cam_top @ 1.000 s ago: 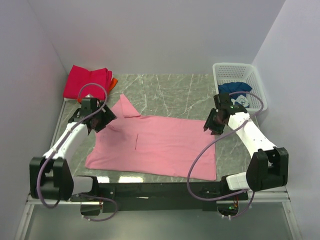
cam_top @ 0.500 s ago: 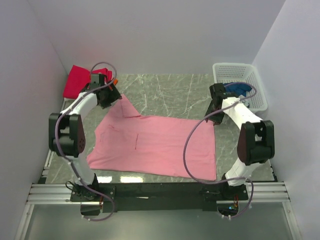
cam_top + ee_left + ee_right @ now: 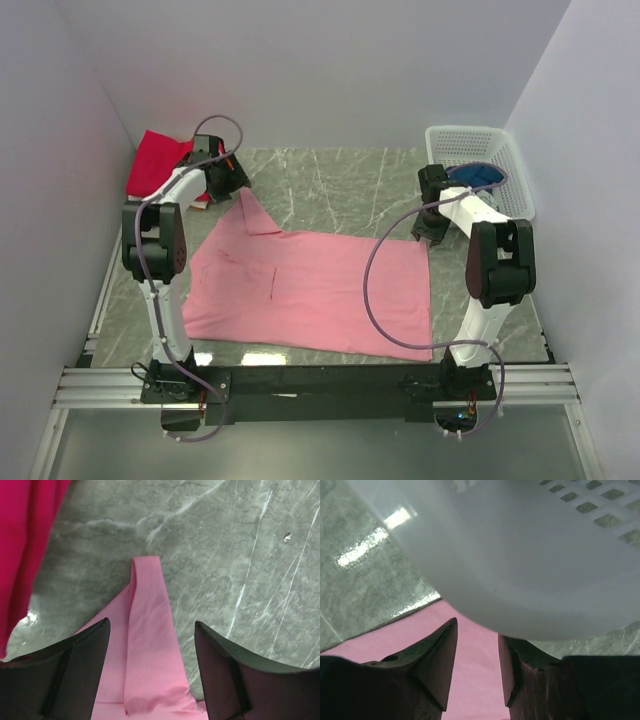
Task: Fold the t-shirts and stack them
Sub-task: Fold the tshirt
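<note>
While pink tee point(image 3: 320, 290) lies flat — left tool point(image 3: 151, 625) above it, spread wide.

The left gripper point(image 3: 226, 178) is carried from the pink t-shirt's point(image 3: 320, 290) left side out to its far sleeve tip (just beside the red t-shirt point(image 3: 152, 162)). The right gripper point(image 3: 432, 218) is brought farther out, close beside the basket point(image 3: 515, 170). Both elbows are raised.

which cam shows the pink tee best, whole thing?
Top external: the whole light pink cloth t-shirt lies spread on the grey marbled table. Left wrist shows only one sleeve, framed by the open left end effector. Right wrist shows only a pink sliver below the white plastic mesh basket.
</note>
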Robot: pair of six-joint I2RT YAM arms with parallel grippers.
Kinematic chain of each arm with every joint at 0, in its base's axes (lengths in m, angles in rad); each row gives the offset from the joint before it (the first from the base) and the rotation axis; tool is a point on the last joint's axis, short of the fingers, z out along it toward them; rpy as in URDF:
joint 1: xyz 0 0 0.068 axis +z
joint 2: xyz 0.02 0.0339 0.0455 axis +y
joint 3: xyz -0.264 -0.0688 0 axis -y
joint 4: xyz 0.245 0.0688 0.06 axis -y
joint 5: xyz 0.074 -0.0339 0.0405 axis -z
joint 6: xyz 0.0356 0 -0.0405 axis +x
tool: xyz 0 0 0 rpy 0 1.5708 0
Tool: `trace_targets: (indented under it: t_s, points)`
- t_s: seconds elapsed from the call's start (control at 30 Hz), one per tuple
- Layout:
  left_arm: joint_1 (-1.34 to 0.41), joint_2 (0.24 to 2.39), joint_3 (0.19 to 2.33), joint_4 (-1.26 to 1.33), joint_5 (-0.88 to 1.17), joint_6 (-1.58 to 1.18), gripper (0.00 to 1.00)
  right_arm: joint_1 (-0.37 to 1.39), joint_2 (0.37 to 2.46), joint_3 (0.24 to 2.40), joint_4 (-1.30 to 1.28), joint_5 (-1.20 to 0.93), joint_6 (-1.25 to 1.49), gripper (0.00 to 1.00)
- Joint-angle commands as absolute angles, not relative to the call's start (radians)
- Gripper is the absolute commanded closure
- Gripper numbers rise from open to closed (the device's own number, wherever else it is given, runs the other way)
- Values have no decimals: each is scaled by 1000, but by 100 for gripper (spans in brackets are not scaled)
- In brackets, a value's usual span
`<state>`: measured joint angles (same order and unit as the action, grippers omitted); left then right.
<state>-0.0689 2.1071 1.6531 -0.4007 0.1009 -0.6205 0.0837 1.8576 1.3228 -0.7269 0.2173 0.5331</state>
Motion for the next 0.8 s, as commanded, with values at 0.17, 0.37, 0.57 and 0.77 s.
trace_targets:
  t_s: [0.17, 0.37, 0.57, 0.77]
  points:
    - [-69, 2192, 1792, -385, 150, -607, 27, 55, 1897, 1327, -664, 233, 529, 56]
    - [-69, 2226, 1796, -353, 163, -615, 28, 43, 1933, 1327, -655, 218, 519, 61]
    - [-72, 2247, 1793, -339, 163, -615, 29, 38, 1934, 1310, -650, 195, 518, 68]
    - [-83, 2261, 1804, -334, 156, -611, 29, 34, 1924, 1284, -635, 175, 529, 69]
